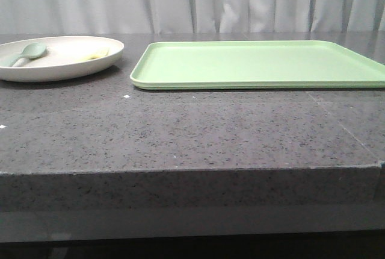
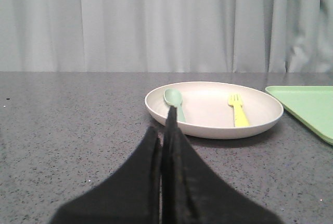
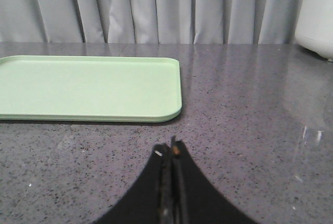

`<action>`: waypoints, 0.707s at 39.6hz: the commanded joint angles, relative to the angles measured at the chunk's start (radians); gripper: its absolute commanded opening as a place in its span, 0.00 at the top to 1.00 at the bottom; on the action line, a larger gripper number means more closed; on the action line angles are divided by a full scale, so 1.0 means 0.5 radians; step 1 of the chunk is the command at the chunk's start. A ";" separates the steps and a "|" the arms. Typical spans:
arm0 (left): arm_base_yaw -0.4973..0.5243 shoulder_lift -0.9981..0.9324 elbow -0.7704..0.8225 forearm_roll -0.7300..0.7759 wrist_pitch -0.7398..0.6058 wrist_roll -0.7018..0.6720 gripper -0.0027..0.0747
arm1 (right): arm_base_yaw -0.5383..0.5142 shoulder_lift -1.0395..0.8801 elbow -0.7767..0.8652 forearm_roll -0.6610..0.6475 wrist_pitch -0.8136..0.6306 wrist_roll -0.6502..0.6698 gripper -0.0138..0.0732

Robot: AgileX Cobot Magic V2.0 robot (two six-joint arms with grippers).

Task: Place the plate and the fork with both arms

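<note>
Grey curtains back a speckled dark stone table (image 1: 180,132) where the round cream plate (image 2: 208,122), left of the light-green rectangular tray (image 1: 258,63), holds the small yellow plastic fork (image 2: 238,112); both likely light, stiff, slippery, best pinched at the rim and handle by the closed left tool (image 2: 165,130) and closed right tool (image 3: 170,153).

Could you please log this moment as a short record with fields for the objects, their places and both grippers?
plate: on the table, left of the tray
fork: lying in the plate, right part as the left wrist view shows it
spoon: lying in the plate, apart from the fork
tray: nothing on it
left gripper: shut, holding nothing, short of the plate
right gripper: shut, holding nothing, short of the tray
</note>
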 commanded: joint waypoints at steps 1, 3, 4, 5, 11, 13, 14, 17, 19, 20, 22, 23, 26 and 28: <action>0.003 -0.047 0.005 -0.002 -0.169 -0.021 0.99 | -0.011 -0.035 -0.007 -0.023 -0.173 -0.012 0.92; 0.003 -0.047 0.005 -0.002 -0.169 -0.021 0.99 | -0.011 -0.035 -0.007 -0.023 -0.173 -0.012 0.92; 0.003 -0.047 0.005 -0.002 -0.169 -0.021 0.99 | -0.011 -0.035 -0.007 -0.023 -0.173 -0.012 0.92; 0.003 -0.047 0.005 -0.002 -0.169 -0.021 0.99 | -0.011 -0.035 -0.007 -0.023 -0.173 -0.012 0.92; 0.003 -0.047 0.005 -0.002 -0.169 -0.021 0.99 | -0.011 -0.035 -0.007 -0.023 -0.173 -0.012 0.92; 0.003 -0.047 0.005 -0.002 -0.169 -0.021 0.99 | -0.011 -0.035 -0.007 -0.023 -0.173 -0.012 0.92; 0.003 -0.047 0.005 -0.002 -0.169 -0.021 0.99 | -0.011 -0.035 -0.007 -0.023 -0.173 -0.012 0.92; 0.003 -0.047 0.005 -0.002 -0.169 -0.021 0.99 | -0.011 -0.035 -0.007 -0.023 -0.173 -0.012 0.92; 0.003 -0.047 0.005 -0.002 -0.169 -0.021 0.99 | -0.011 -0.035 -0.007 -0.023 -0.173 -0.012 0.92; 0.003 -0.047 0.005 -0.002 -0.169 -0.021 0.99 | -0.011 -0.035 -0.007 -0.023 -0.173 -0.012 0.92; 0.003 -0.047 0.005 -0.002 -0.169 -0.021 0.99 | -0.011 -0.035 -0.007 -0.023 -0.175 -0.012 0.92; 0.003 -0.047 0.005 -0.002 -0.169 -0.021 0.99 | -0.011 -0.035 -0.007 -0.023 -0.175 -0.012 0.92; 0.003 -0.047 0.005 -0.002 -0.193 -0.021 0.99 | -0.011 -0.035 -0.007 -0.023 -0.215 -0.012 0.92; 0.003 -0.047 0.005 -0.007 -0.268 -0.021 0.99 | -0.011 -0.035 -0.007 -0.023 -0.253 -0.012 0.92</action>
